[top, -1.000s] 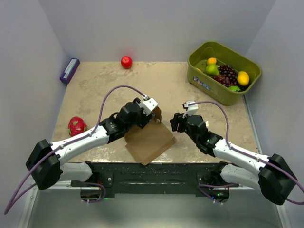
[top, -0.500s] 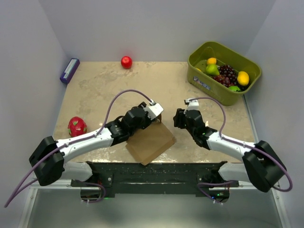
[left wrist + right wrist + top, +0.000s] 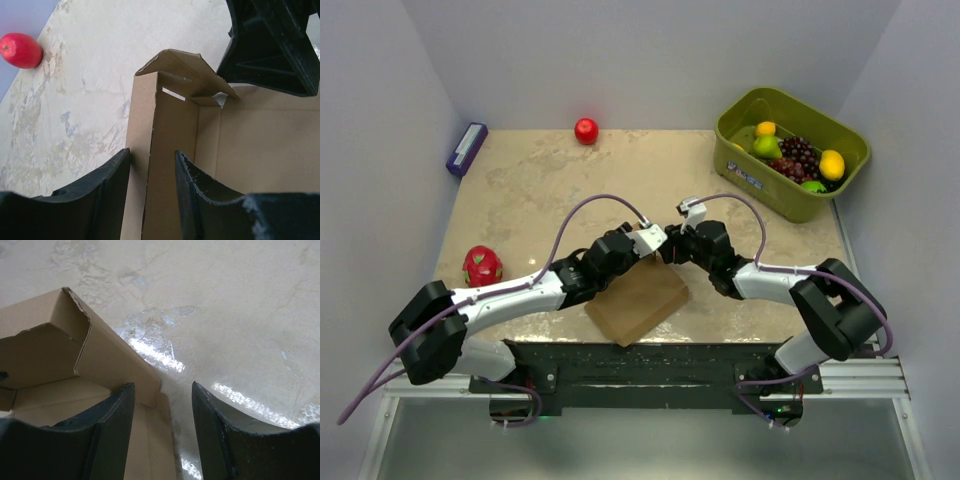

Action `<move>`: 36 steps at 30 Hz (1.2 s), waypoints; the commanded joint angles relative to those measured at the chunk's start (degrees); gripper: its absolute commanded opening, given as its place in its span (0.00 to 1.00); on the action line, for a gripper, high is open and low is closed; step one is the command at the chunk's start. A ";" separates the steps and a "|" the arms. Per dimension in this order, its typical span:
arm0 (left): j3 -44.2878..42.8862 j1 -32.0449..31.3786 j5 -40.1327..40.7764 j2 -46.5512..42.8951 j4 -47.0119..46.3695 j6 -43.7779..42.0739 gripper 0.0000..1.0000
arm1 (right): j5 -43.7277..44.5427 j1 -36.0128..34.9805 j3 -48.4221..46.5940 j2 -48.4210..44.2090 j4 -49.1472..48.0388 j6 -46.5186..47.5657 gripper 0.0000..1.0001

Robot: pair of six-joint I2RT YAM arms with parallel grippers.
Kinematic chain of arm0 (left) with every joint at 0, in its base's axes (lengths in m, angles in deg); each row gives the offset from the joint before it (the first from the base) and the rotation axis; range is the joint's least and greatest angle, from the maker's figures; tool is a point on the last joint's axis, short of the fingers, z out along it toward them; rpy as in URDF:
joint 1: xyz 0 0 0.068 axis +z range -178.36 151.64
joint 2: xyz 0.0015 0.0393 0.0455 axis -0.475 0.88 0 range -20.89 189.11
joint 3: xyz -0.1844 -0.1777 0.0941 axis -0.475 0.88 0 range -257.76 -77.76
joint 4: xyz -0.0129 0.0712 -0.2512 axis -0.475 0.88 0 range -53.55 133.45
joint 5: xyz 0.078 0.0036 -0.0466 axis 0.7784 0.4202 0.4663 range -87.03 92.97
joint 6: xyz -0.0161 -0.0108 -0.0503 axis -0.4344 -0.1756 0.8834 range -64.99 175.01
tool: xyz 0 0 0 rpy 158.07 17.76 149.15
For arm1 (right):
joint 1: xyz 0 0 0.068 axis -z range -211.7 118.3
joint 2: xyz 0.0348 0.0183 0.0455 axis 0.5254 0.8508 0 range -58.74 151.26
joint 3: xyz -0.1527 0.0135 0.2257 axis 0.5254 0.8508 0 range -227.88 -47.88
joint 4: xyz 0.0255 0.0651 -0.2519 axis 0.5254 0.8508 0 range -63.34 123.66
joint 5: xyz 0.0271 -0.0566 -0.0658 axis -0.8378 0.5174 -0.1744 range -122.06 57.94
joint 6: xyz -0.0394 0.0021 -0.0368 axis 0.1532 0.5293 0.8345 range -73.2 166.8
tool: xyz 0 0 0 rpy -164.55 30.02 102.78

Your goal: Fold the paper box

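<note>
The paper box (image 3: 638, 298) is plain brown cardboard, lying at the table's near middle with its side walls partly raised. My left gripper (image 3: 656, 244) is at its far corner. In the left wrist view the left gripper (image 3: 152, 157) has its fingers closing on both sides of a doubled side wall of the box (image 3: 250, 145). My right gripper (image 3: 671, 250) meets it from the right and shows as a black body in the left wrist view (image 3: 270, 45). In the right wrist view the right gripper (image 3: 162, 387) is open. One of its fingers is over the box corner (image 3: 50, 355) and the other is over the bare table.
An olive-green bin (image 3: 740, 175) of fruit stands at the back right. A red apple (image 3: 586, 130) lies at the back middle and also shows in the left wrist view (image 3: 20, 50). A purple box (image 3: 466, 148) lies at the back left. A dragon fruit (image 3: 481, 265) lies at the left.
My right gripper has moved left to the box's far corner, beside the left gripper. My left gripper has moved down a little, and the raised flap has come down.
</note>
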 commanded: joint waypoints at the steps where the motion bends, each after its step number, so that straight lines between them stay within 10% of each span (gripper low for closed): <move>1: 0.28 -0.45 0.40 0.95 -1.36 -0.69 0.42 | -6.05 0.08 -0.87 1.17 -6.57 3.46 0.53; 36: 2.04 -0.45 -5.05 3.58 -0.40 -3.33 0.23 | -11.23 0.70 -3.07 12.68 -26.87 13.65 0.49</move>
